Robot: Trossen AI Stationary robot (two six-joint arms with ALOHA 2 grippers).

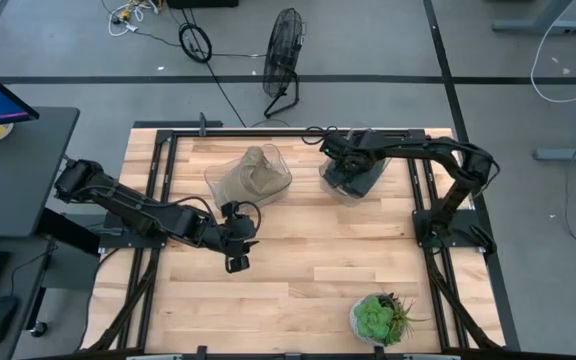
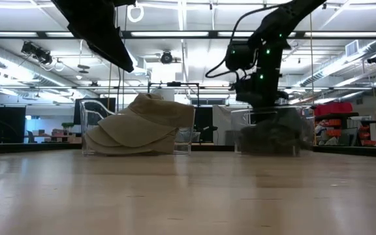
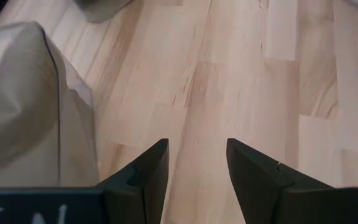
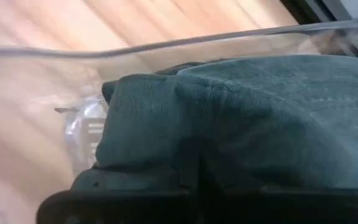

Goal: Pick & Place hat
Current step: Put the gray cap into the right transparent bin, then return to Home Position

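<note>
Right gripper was buried in the clear bin on the dark green hat, couldn't tell its grip, so I'd pinch deep then lift straight up; left gripper hovered spread over the bench.

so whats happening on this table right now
Two clear bins sit at the far side of the table, one with tan hats and one with dark green hats. The right gripper is down at the green hats' bin, pressed close against the fabric; whether it has hold of one cannot be seen. The left gripper hangs open over bare wood beside the tan hats' bin, holding nothing. A potted plant stands near the front edge.
</note>
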